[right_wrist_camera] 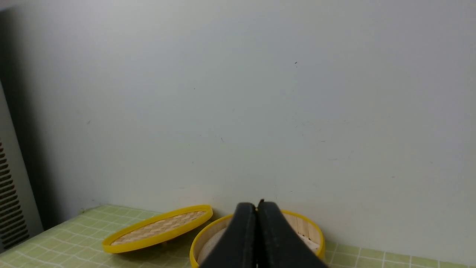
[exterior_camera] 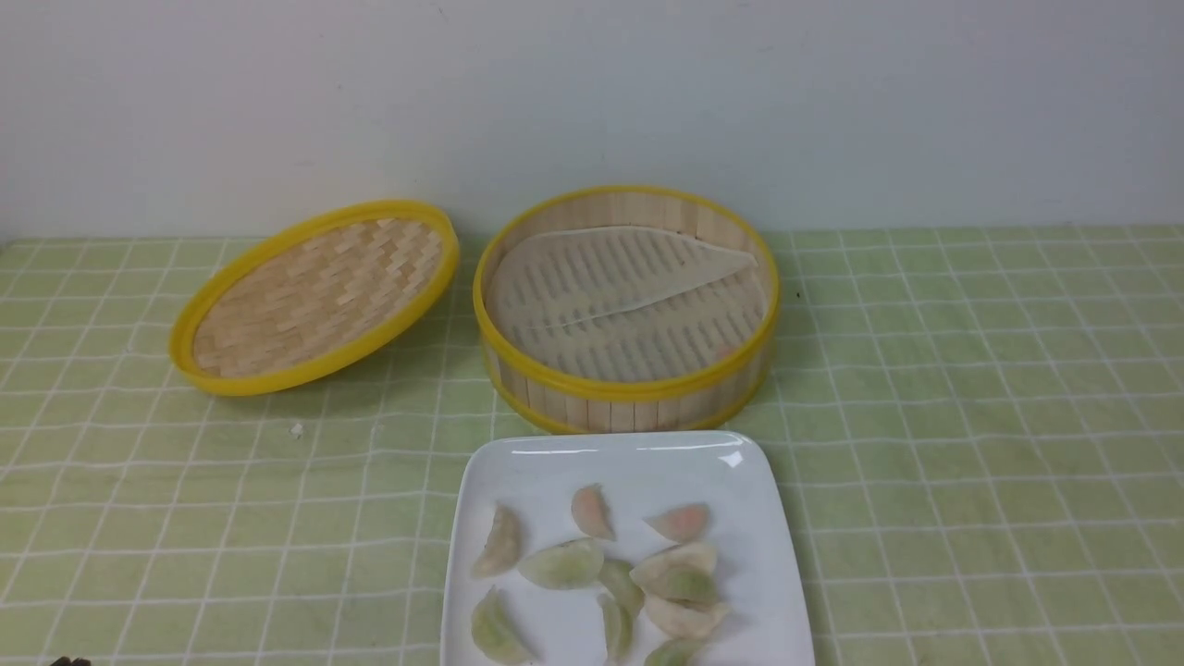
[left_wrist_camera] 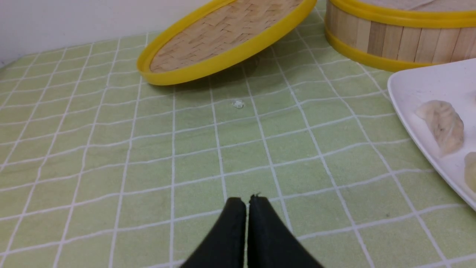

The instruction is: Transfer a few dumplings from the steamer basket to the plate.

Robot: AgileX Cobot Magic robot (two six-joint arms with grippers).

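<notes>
Several dumplings [exterior_camera: 564, 562] on plate [exterior_camera: 758, 518], 6 o'clock of steamer basket [exterior_camera: 625, 388]. Basket has a pink dumpling inside; both grippers clenched, holding nothing. Keep arms clear, no further picks.

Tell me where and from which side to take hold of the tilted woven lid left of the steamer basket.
Grip the lid by its raised yellow rim on the edge nearest the steamer basket. That edge stands clear of the tablecloth, so one pad can probably slip beneath it. Come in from above with the left tool, opened first.
</notes>
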